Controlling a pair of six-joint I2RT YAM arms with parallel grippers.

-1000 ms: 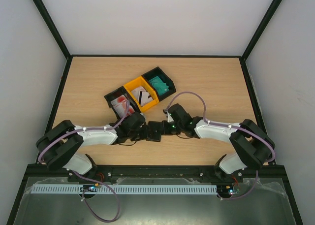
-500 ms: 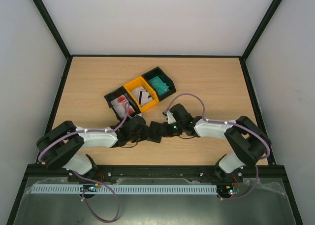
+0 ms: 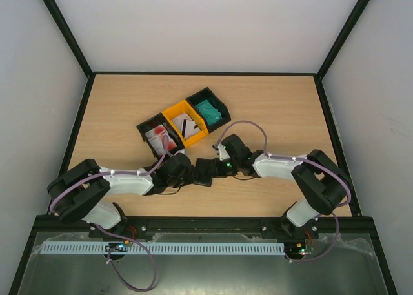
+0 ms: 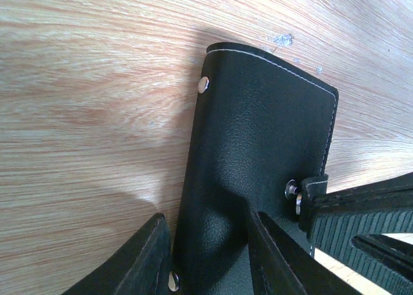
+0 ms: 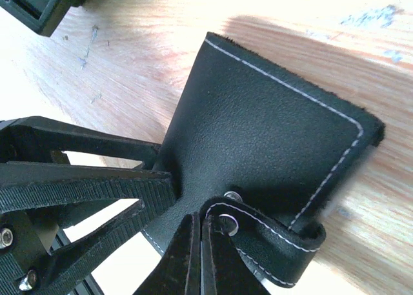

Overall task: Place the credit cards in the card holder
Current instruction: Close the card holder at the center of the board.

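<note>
The black card holder (image 3: 205, 171) lies folded on the table between my two grippers. In the left wrist view the card holder (image 4: 258, 133) fills the middle. My left gripper (image 4: 203, 216) has its jaws around the holder's near end and dents the leather. My right gripper (image 5: 201, 229) is pinched shut on the holder's short closure tab (image 5: 284, 240), which curls up off its snap. The card holder's face also shows in the right wrist view (image 5: 271, 127). Credit cards lie in the bins: red-and-white (image 3: 157, 137), white with a dark stripe (image 3: 186, 126), teal (image 3: 208, 108).
Three joined bins stand behind the grippers: a black one (image 3: 143, 128), a yellow one (image 3: 173, 113) and a black one (image 3: 218, 100). Black frame rails edge the wooden table (image 3: 277, 108) on the left and right.
My right gripper has stayed in place with the tab in it. The card holder has tilted a little. My left gripper has barely moved.
</note>
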